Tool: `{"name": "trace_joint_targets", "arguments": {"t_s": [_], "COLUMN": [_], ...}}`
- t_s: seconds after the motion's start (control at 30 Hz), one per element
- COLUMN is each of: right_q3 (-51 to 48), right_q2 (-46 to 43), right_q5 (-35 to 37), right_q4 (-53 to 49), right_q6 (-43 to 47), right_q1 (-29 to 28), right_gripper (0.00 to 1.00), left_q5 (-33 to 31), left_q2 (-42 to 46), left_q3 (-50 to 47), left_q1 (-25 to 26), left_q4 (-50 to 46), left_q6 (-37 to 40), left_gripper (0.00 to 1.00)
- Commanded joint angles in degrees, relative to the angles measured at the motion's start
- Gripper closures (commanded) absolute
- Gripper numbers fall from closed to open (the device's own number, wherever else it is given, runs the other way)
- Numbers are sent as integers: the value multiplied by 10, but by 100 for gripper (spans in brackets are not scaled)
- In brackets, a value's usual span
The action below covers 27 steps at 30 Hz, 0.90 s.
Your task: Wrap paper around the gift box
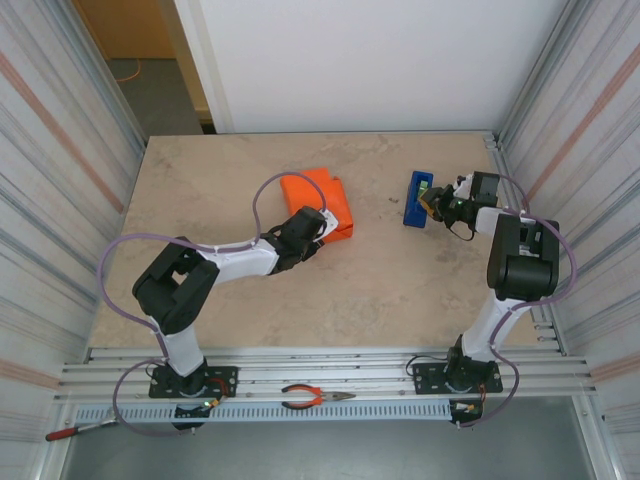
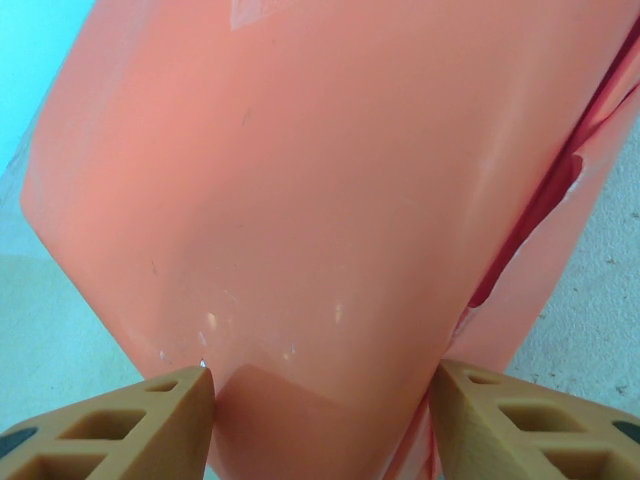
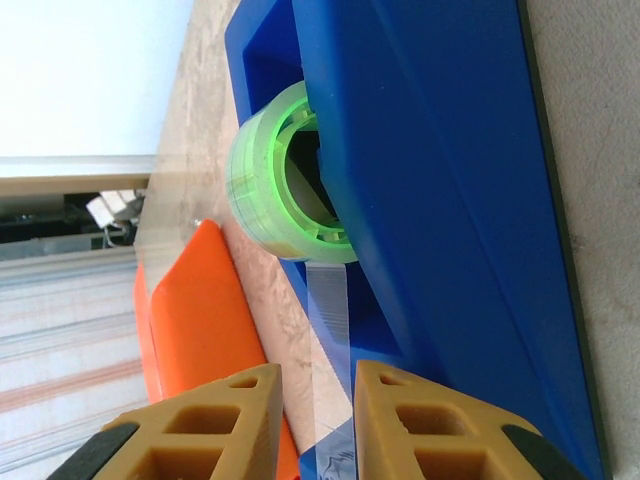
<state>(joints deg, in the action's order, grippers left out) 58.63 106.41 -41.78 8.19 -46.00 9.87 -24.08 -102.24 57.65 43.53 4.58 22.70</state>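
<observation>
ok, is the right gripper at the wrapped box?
No: the right gripper is at the blue tape dispenser; the orange-wrapped gift box sits at the left gripper.

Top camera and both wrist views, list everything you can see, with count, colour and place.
table: one, beige stone look, under everything
paper: one sheet, orange, folded into a bundle mid-table
dispenser: one, blue, right of the paper, apart from it
tape roll: one, clear on a green core, in the dispenser
tape strip: one, clear, running from the roll to the right fingers
pliers: one, orange handles, on the near rail between the arm bases
screwdriver: one, red handle, near left corner
left gripper: one, tan fingers, clamped on the paper's near end
right gripper: one, tan fingers, at the dispenser, narrow gap around the strip
</observation>
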Motion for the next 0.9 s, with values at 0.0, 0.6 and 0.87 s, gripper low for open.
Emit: {"name": "trace_joint_targets", "arguments": {"t_s": [0.0, 0.6, 0.87], "right_q3": [12, 7, -1], "right_q2": [13, 16, -9], "right_q5": [-15, -25, -37], "right_q4": [4, 22, 41], "right_q6": [-8, -22, -45], "right_q1": [3, 7, 7], "right_gripper": [75, 94, 100], "left_q5": [10, 11, 10], "left_q2": [-14, -14, -14], "left_q3": [3, 3, 2], "left_q1": [4, 7, 6], "left_q4": [-17, -16, -16], "left_q6": [-6, -4, -5], "left_gripper": [42, 42, 42]}}
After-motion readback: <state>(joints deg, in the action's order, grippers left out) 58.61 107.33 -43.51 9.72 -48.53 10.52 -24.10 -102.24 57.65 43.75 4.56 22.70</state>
